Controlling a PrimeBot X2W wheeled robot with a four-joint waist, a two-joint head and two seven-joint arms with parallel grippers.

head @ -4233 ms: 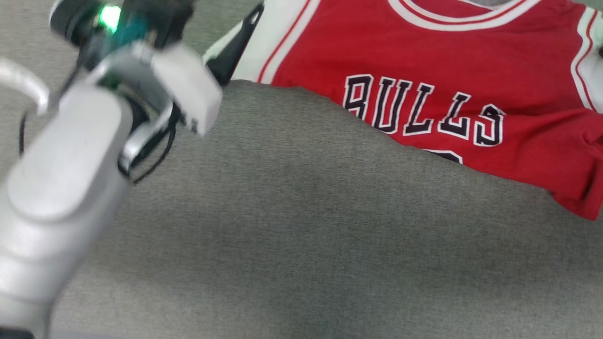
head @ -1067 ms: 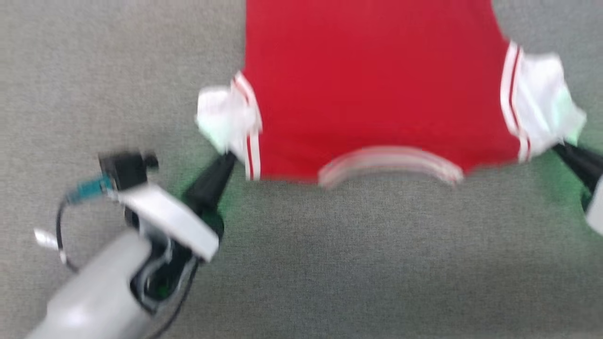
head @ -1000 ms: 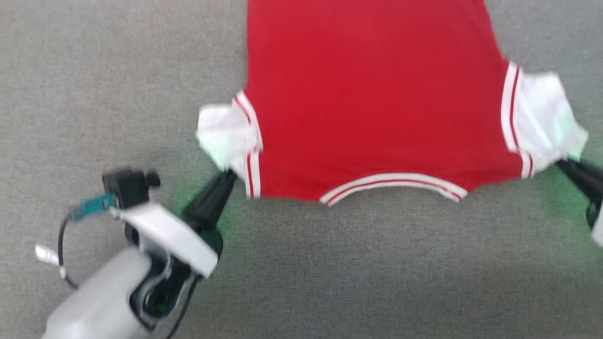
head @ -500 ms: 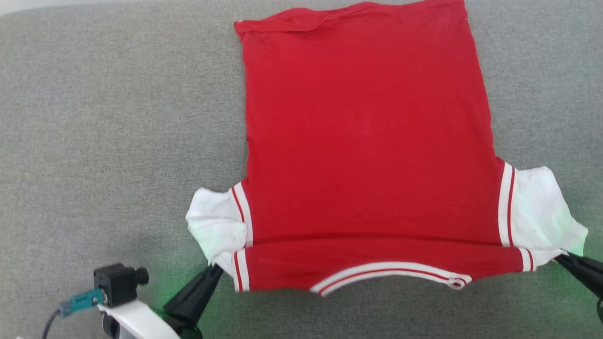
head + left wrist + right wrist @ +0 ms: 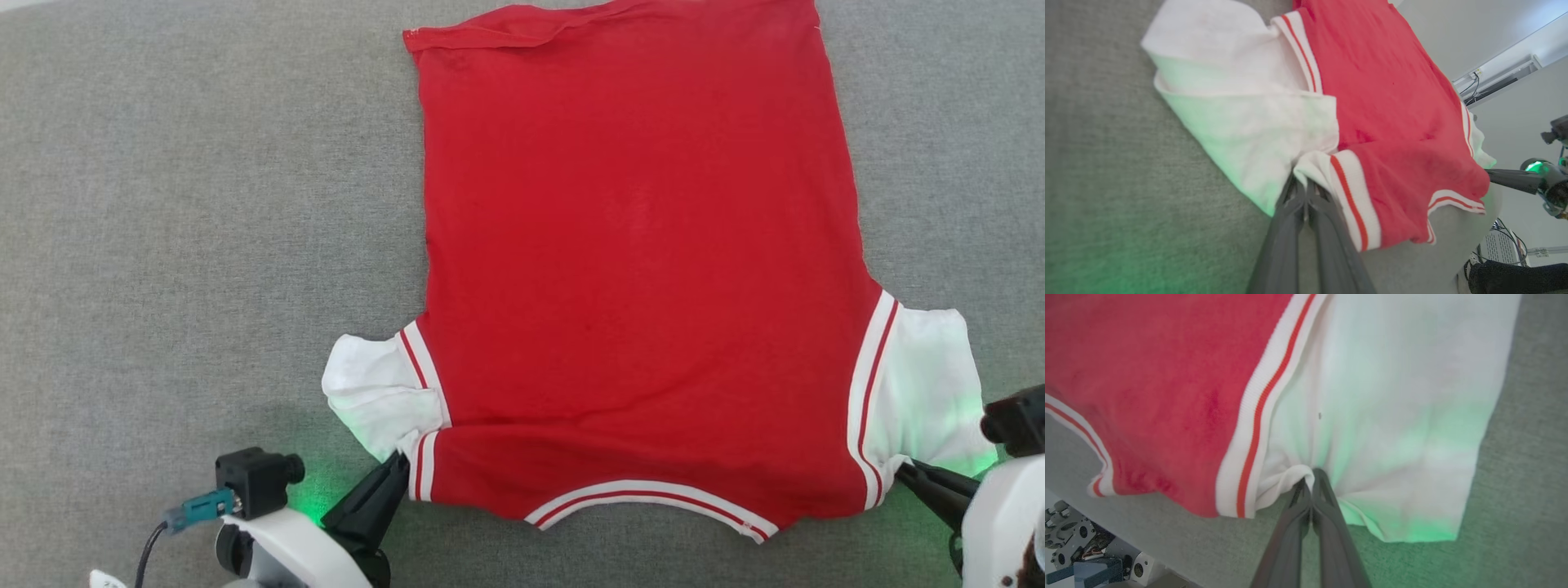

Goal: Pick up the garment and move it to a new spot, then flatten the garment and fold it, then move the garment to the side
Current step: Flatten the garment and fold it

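Observation:
The garment [image 5: 637, 269] lies spread on the grey surface with its plain red back up, collar toward me and hem at the far edge. Its white sleeves stick out at both near corners. My left gripper [image 5: 398, 464] is shut on the garment's left shoulder corner, where the striped trim meets the white sleeve [image 5: 1249, 118]; the left wrist view shows cloth pinched at the left gripper [image 5: 1303, 183]. My right gripper [image 5: 902, 469] is shut on the right sleeve's near edge, and in the right wrist view the right gripper [image 5: 1310, 475] has white fabric [image 5: 1392, 416] bunched at its tips.
Grey upholstered surface [image 5: 180, 245] stretches wide to the left and right of the garment. Its near edge drops off to the floor with equipment [image 5: 1077, 547] below. A wall and cabling [image 5: 1494, 77] show beyond the surface in the left wrist view.
The camera has tilted, so the whole garment has come into view. Both grippers are now shut on the shoulder corners, and the garment has been laid flatter, its right sleeve smoother.

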